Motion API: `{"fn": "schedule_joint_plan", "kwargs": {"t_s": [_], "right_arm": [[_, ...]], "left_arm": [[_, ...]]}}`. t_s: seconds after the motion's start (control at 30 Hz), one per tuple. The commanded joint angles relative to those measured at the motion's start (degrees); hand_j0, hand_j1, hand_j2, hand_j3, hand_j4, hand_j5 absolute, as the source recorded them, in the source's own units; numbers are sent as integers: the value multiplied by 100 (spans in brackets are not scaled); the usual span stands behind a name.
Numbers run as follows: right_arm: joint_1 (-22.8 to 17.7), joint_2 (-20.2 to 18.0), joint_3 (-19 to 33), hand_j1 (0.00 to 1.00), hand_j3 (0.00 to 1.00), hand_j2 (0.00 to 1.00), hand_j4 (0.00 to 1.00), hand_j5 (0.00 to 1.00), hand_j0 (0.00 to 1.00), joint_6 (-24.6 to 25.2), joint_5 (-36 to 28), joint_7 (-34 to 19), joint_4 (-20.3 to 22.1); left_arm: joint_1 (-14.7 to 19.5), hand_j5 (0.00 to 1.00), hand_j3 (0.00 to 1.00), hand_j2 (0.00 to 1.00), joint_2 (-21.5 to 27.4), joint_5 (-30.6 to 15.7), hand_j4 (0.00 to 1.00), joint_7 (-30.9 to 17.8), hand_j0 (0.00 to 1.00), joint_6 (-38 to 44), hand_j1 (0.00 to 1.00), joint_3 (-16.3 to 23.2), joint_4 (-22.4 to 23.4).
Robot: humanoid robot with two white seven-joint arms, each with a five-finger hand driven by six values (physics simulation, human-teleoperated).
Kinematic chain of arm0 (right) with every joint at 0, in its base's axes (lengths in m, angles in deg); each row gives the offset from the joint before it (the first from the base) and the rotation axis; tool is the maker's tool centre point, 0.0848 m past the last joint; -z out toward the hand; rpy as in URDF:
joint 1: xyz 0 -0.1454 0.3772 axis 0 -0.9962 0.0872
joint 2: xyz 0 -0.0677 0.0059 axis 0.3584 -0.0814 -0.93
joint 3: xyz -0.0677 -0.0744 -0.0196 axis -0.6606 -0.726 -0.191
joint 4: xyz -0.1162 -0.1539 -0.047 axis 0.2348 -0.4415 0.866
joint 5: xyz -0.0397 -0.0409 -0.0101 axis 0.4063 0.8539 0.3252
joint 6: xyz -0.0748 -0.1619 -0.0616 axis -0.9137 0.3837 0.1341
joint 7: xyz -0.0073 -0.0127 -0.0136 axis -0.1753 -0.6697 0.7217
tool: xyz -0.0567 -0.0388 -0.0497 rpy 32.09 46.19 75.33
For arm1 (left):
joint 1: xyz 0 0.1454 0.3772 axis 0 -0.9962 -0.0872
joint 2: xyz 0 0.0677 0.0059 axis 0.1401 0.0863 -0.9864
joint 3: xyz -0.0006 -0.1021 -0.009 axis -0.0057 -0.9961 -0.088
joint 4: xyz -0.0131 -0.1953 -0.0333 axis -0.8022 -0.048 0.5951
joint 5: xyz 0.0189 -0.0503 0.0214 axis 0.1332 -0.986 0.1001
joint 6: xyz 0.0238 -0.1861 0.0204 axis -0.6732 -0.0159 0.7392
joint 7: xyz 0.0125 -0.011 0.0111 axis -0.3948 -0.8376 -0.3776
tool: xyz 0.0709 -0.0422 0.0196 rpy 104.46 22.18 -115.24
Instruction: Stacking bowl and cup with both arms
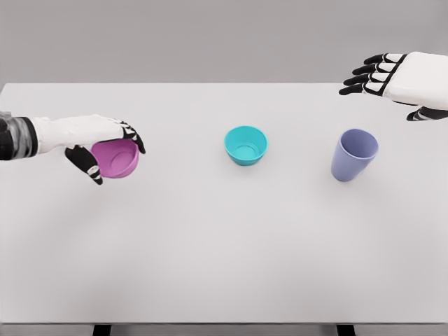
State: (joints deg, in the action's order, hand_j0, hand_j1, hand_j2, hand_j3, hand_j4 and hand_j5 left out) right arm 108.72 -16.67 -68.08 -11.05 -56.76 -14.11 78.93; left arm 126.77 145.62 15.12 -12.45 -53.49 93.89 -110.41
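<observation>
A: Holding the pink bowl w/ the left hand, fingers curled round its rim and side. It's at the table's left, tilted a bit toward the camera. Can't tell if it's lifted or touching the surface.

B: And the right hand?

A: Up at the far right, above and behind the purple cup, well apart from it. Fingers are extended and loose, nothing in them. Cup stands upright on the table.

B: Teal bowl?

A: Sits alone mid-table, upright, between the other two, nothing inside as far as I can see.

B: So progress?

A: Early, imo. Nothing stacked yet. One bowl is gripped, cup not grasped. Left to do, I'd guess: bring the pink bowl to the teal one, get the cup and nest it. Stack order isn't given by the task, so that's a guess.

B: Anything hidden?

A: Left forearm is cut off at the frame edge, right wrist too. Left palm is mostly behind the bowl, so exact contact pts are unclear.
</observation>
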Motion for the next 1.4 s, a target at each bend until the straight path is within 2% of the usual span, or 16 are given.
{"fn": "schedule_joint_plan", "kwargs": {"t_s": [0.0, 0.07, 0.43, 1.23, 1.37], "right_arm": [[0, -7, 3, 100, 100, 100, 100, 100, 100, 16, -22, 3, 0], [0, -7, 3, 100, 100, 100, 100, 100, 100, 16, -22, 3, 0], [0, -7, 3, 100, 100, 100, 100, 100, 100, 16, -22, 3, 0], [-9, -15, 3, 100, 100, 100, 100, 100, 100, 16, -22, 3, 0], [-9, -15, 3, 100, 100, 100, 100, 100, 100, 16, -22, 3, 0]], "left_arm": [[9, 69, 69, 69, -137, 17, 69, 2, 69, 16, 69, 4, 11], [35, 69, 69, 69, -295, 149, 69, 2, 69, 25, 69, 13, 38], [176, 69, 69, 69, -629, 228, 69, 2, 69, 25, 69, 13, 38], [457, 69, 69, 69, -1789, 650, 69, 2, 69, 51, 69, 30, 46], [510, 69, 69, 69, -2000, 720, 69, 2, 69, 43, 69, 30, 161]]}}
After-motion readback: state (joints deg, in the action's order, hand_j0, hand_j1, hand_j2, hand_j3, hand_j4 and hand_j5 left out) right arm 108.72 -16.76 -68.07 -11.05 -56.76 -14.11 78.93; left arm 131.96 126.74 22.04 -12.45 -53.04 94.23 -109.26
